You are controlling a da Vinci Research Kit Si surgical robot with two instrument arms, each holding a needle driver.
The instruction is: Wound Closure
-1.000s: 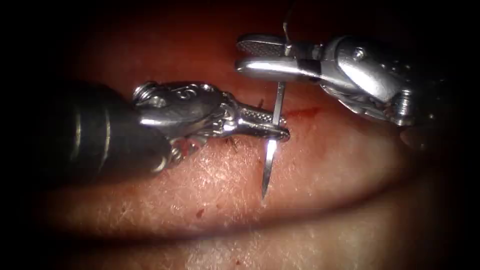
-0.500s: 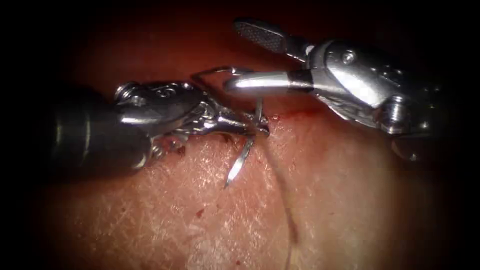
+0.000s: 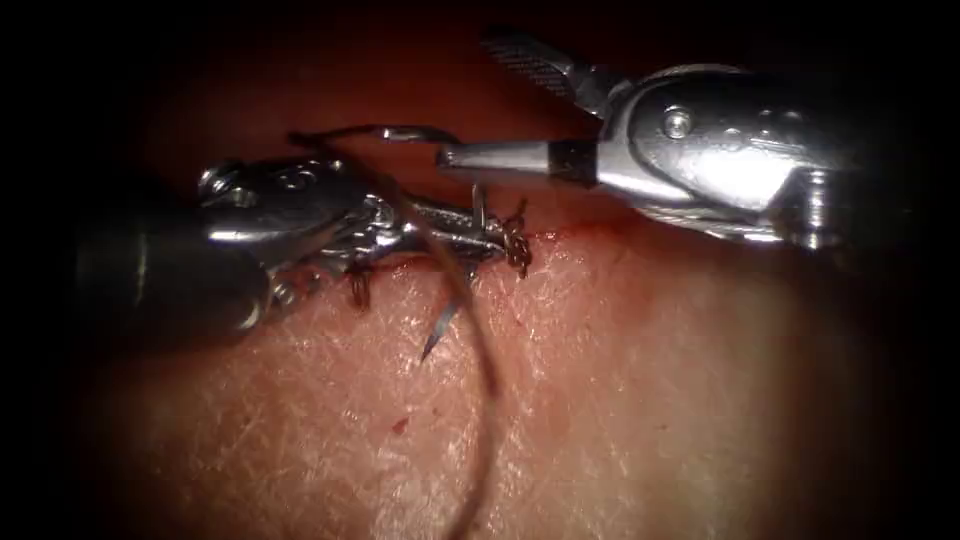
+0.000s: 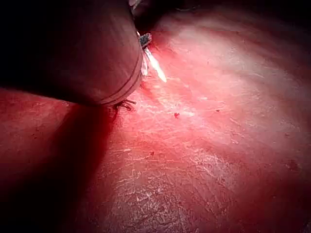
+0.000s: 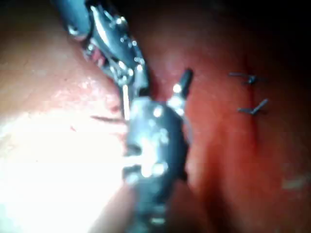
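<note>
Left hand (image 3: 485, 240) grips the needle (image 3: 440, 325) mid-curve, its tip free above the tissue (image 3: 650, 400) just beside the cut, thread (image 3: 487, 400) trailing, while right hand (image 3: 490, 110) gapes empty.

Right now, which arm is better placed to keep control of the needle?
Left, likely. The left tool grips the needle along its curve, point free above the tissue. The right tool is open, holding nothing.

Dim, dark-vignetted edges — glare on steel, wrist views blurred.
</note>
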